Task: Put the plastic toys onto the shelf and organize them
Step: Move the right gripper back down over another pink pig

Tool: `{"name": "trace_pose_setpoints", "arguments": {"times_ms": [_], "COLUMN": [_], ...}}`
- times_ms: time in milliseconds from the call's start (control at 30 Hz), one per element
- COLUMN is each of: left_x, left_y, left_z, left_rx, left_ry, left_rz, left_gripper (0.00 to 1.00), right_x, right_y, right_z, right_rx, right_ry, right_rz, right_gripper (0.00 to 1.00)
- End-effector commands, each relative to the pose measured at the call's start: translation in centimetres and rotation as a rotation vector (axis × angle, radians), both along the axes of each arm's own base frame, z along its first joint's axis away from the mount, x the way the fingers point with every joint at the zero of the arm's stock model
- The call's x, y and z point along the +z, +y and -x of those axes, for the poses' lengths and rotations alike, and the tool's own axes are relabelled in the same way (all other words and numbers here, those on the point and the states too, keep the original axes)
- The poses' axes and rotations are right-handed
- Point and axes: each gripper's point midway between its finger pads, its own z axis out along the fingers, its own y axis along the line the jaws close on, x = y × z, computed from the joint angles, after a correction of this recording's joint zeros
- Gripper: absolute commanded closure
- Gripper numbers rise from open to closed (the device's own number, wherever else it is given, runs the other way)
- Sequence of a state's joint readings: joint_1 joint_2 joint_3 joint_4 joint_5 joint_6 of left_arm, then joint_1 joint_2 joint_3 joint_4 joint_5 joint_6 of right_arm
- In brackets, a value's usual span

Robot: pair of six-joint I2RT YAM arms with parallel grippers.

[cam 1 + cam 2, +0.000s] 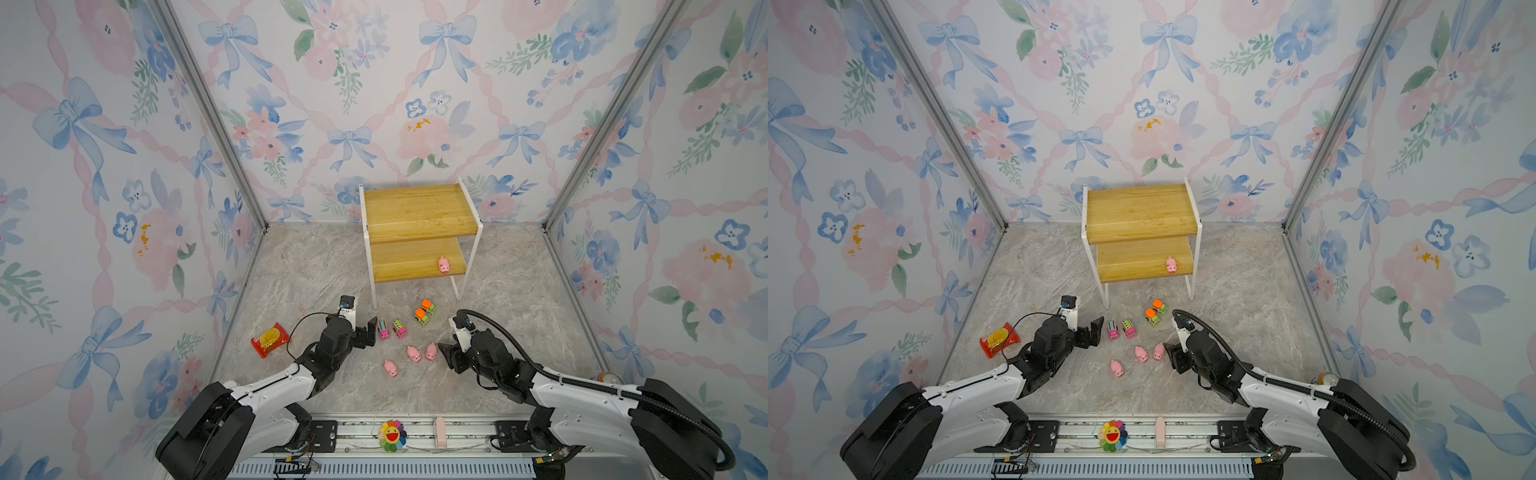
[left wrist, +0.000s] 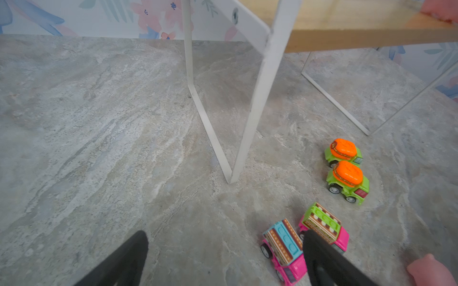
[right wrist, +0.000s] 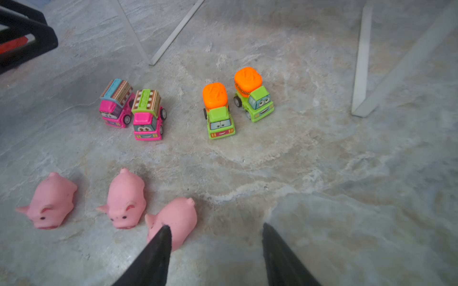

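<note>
The shelf stands at the far edge of the worktop, a little right of the middle. Its open front faces the arms, so both tiers can be reached from the near side. The top board is bare.

The left gripper is spread fully wide and grasps nothing. The right gripper is released too, its jaws partly apart with only bare worktop between them.

The two pink trucks sit side by side near the middle of the worktop. The left gripper hangs just beside them, probably lining up to straddle one. The two green trucks wait together just in front of the shelf, between its front legs — sorted by kind, it seems.

Three pigs lie nearer the near edge, and the right gripper is just beside the closest, likely its next pick. A fourth pig sits at the near right corner of the lower board — a row may be starting there.
</note>
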State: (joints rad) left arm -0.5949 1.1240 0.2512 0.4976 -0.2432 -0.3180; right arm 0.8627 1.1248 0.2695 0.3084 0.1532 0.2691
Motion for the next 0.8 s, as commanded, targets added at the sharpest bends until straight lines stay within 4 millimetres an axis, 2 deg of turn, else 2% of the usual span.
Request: {"name": "trace_pose_setpoints", "arguments": {"times_ms": [0, 200, 433, 600, 767], "left_x": [-1.2, -1.5, -1.4, -1.4, -1.4], "left_y": [-0.1, 0.0, 0.0, 0.2, 0.3], "left_z": [0.5, 0.6, 0.8, 0.9, 0.9], "left_rx": [-0.014, -0.009, -0.007, 0.0, 0.006], "left_ry": [0.048, 0.055, 0.051, 0.047, 0.048], "left_rz": [-0.005, -0.001, 0.0, -0.002, -0.007], "left_gripper": [0.02, 0.02, 0.02, 0.02, 0.02], "right_x": [-0.5, -0.8, -2.3, -3.3, -3.8], "right_y": [1.5, 3.2, 3.8, 3.4, 2.0], "right_z": [1.1, 1.6, 1.2, 0.5, -0.4], "right_rx": [0.048, 0.071, 0.06, 0.018, -0.046], "right_ry": [0.042, 0.043, 0.061, 0.055, 0.037], "right_rz": [-0.031, -0.011, 0.012, 0.044, 0.077], "right_gripper": [0.39, 0.39, 0.39, 0.39, 0.39]}}
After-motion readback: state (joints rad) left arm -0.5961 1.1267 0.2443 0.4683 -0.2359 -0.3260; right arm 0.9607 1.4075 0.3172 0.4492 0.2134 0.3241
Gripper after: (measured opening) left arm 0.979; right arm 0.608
